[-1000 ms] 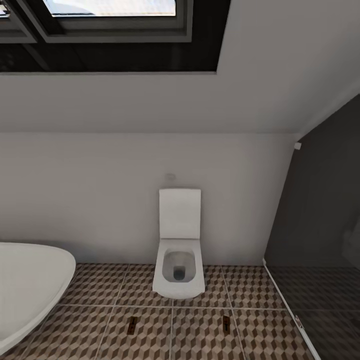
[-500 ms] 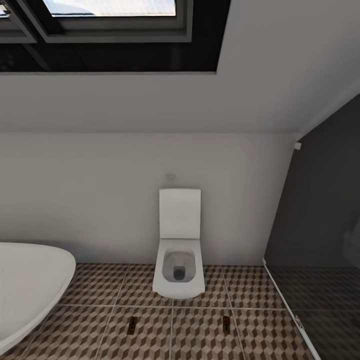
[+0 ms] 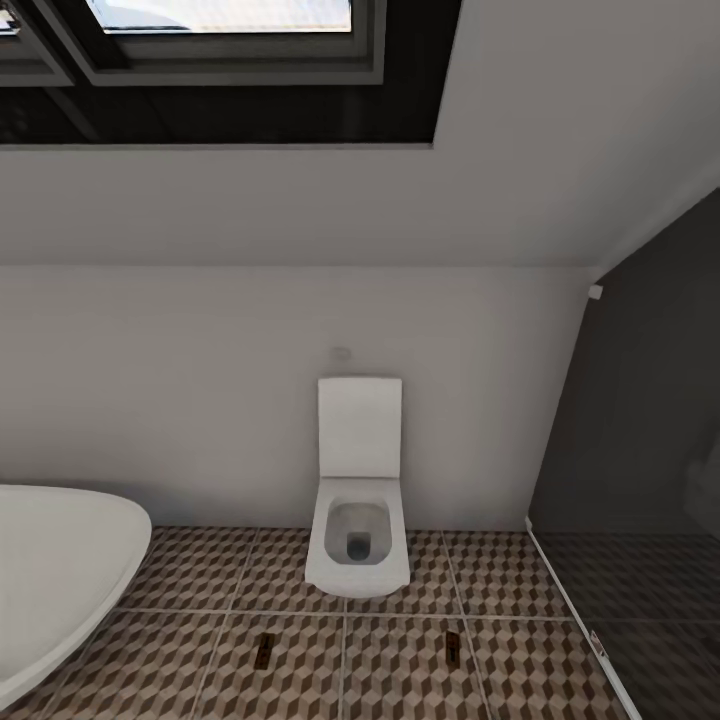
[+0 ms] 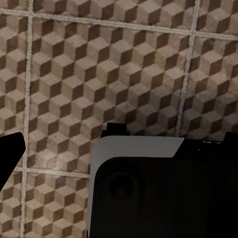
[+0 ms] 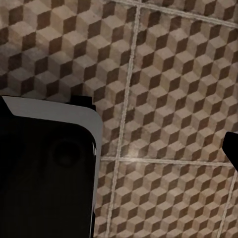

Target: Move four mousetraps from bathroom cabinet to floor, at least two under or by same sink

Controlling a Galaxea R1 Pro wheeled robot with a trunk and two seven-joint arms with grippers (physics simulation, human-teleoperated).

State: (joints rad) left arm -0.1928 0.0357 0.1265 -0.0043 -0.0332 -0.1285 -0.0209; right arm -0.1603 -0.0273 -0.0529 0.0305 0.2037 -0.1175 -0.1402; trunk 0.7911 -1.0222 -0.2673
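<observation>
Patterned brown cube-print floor tiles [image 3: 400, 670] carry two small dark mousetraps, one [image 3: 265, 651] left and one [image 3: 452, 646] right, near the white wall-hung toilet [image 3: 358, 545]. Both pincers look wide open. Judging by this, a sink still needs locating.

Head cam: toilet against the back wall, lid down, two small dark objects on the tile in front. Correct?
Not quite: the toilet lid is up, resting against the wall, bowl open, as the head view shows. The two small dark objects do lie on the patterned tile floor in front.
</observation>
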